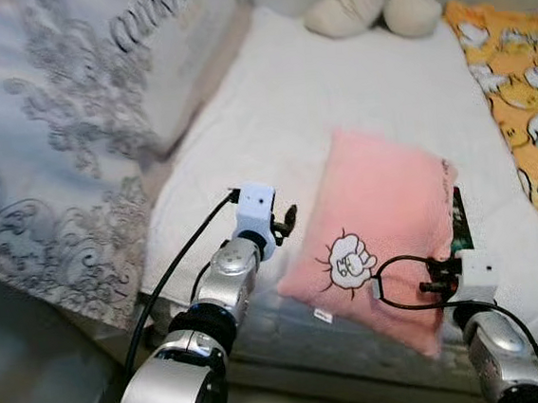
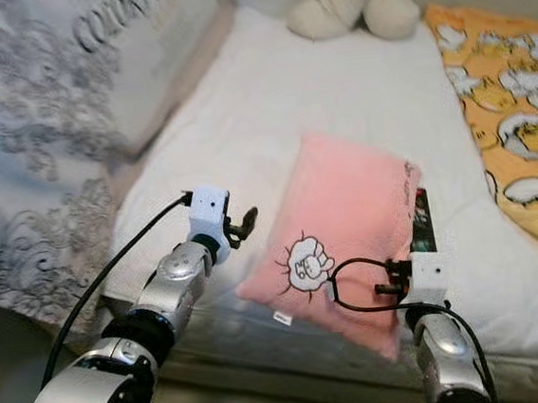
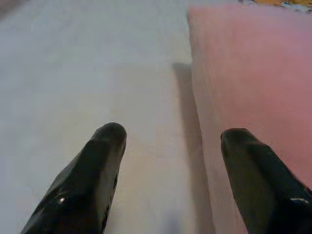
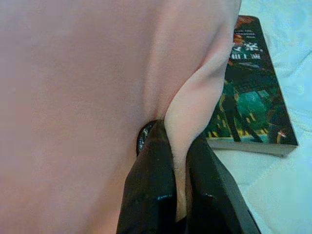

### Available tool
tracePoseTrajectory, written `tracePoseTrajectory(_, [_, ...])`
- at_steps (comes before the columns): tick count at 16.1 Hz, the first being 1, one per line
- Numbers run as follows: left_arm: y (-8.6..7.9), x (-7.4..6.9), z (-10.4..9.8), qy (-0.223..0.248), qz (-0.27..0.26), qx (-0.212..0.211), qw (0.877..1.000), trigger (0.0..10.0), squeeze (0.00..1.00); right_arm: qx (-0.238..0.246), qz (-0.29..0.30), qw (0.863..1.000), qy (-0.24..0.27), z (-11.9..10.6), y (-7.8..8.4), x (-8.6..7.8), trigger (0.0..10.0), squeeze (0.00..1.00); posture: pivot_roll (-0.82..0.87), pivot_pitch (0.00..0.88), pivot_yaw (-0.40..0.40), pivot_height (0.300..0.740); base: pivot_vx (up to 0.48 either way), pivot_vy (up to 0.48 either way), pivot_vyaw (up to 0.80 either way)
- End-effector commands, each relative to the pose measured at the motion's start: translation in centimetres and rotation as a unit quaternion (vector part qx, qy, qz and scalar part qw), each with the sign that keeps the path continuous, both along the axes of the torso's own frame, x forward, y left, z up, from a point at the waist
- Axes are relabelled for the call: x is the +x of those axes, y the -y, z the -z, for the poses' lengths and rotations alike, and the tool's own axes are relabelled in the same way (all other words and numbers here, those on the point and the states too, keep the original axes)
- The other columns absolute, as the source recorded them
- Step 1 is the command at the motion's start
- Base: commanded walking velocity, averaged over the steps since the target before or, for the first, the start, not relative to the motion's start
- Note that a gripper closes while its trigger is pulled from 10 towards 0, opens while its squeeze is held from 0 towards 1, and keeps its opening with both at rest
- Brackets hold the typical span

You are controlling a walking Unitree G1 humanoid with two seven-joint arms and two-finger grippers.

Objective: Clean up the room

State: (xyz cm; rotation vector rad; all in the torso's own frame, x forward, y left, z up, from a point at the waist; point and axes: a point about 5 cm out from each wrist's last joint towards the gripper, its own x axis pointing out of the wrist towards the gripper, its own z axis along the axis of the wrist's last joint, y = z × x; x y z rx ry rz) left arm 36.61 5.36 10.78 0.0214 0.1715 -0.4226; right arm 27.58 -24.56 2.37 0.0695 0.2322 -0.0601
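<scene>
A pink pillow with a small cartoon print lies on the white bed, its near end at the mattress edge. My right gripper is shut on a pinched fold of the pink pillow's right edge. A dark paperback book lies flat on the sheet just beside that edge, partly under the pillow. My left gripper is open, low over the sheet at the pillow's left side; one finger is against the pillow edge, the other finger over bare sheet.
A grey patterned duvet is heaped along the bed's left side. A cream plush toy sits at the head of the bed. An orange cartoon blanket covers the right side. The mattress front edge is right before me.
</scene>
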Motion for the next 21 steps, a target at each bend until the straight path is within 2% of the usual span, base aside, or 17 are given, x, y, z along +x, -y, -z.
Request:
tracePoseTrajectory(1, [1.0, 0.1, -0.7, -0.003, 0.029, -0.024, 0.999, 10.0, 1.00, 0.004, -0.006, 1.000, -0.008, 0.5, -0.1, -0.9, 10.0, 0.00, 0.02, 0.233, -0.032, 0.740, 0.000, 0.000, 0.00])
tracePoseTrajectory(5, [4.2, -0.8, -1.1, -0.008, 0.142, -0.021, 0.990, 10.0, 1.00, -0.007, -0.022, 1.000, -0.016, 0.6, 0.0, -2.3, 10.0, 0.00, 0.00, 0.270, -0.022, 0.740, 0.000, 0.000, 0.00])
tracePoseTrajectory(7, [5.5, -1.3, -1.5, -0.005, 0.180, -0.037, 0.983, 10.0, 1.00, -0.009, -0.027, 0.999, -0.017, 0.3, 0.1, -2.1, 10.0, 0.00, 0.00, 0.277, -0.020, 0.740, 0.000, 0.000, 0.00])
tracePoseTrajectory(9, [6.4, -1.6, -2.6, 0.018, 0.237, -0.050, 0.970, 10.0, 1.00, -0.016, -0.033, 0.999, -0.014, -0.2, 0.2, -1.8, 10.0, 0.00, -0.02, 0.278, -0.012, 0.740, 0.000, 0.000, 0.00])
tracePoseTrajectory(11, [5.7, -1.5, -3.1, 0.042, 0.269, -0.031, 0.962, 10.0, 1.00, -0.022, -0.037, 0.999, -0.011, -0.9, 0.3, -1.4, 10.0, 0.00, -0.01, 0.273, -0.007, 0.740, 0.000, 0.000, 0.00])
tracePoseTrajectory(13, [6.3, -2.5, -3.0, 0.045, 0.336, -0.025, 0.940, 10.0, 1.00, -0.022, -0.038, 0.999, -0.016, -1.0, 0.4, -1.2, 10.0, 0.00, 0.00, 0.265, -0.010, 0.740, 0.000, 0.000, 0.00])
tracePoseTrajectory(14, [6.6, -2.7, -3.0, 0.043, 0.346, -0.028, 0.937, 10.0, 1.00, -0.023, -0.040, 0.999, -0.017, -1.0, 0.3, -1.0, 10.0, 0.00, 0.00, 0.260, -0.009, 0.740, 0.000, 0.000, 0.00])
tracePoseTrajectory(15, [6.4, -2.5, -3.1, 0.044, 0.338, -0.028, 0.940, 10.0, 1.00, -0.023, -0.042, 0.999, -0.018, -1.0, 0.1, -0.9, 10.0, 0.00, 0.00, 0.255, -0.009, 0.740, 0.000, 0.000, 0.00])
tracePoseTrajectory(16, [4.6, -1.0, -4.5, 0.059, 0.284, -0.045, 0.956, 10.0, 1.00, -0.022, -0.045, 0.999, -0.013, -1.3, -0.3, -0.5, 10.0, 0.00, 0.01, 0.245, -0.009, 0.740, 0.000, 0.000, 0.00])
tracePoseTrajectory(17, [3.4, -0.2, -5.7, 0.076, 0.256, -0.057, 0.962, 10.0, 1.00, -0.021, -0.047, 0.999, -0.014, -1.3, -0.4, -0.4, 10.0, 0.00, 0.01, 0.238, -0.007, 0.740, 0.000, 0.000, 0.00])
tracePoseTrajectory(19, [1.4, 0.4, -8.5, 0.105, 0.260, -0.088, 0.956, 10.0, 1.00, -0.018, -0.049, 0.999, -0.016, -1.2, -0.7, -0.1, 10.0, 0.00, 0.03, 0.231, -0.005, 0.740, 0.000, 0.000, 0.00])
tracePoseTrajectory(21, [1.9, -0.4, -7.9, 0.084, 0.288, -0.083, 0.950, 10.0, 1.00, -0.014, -0.050, 0.998, -0.019, -1.1, -0.8, 0.0, 10.0, 0.00, 0.04, 0.229, -0.006, 0.740, 0.000, 0.000, 0.00])
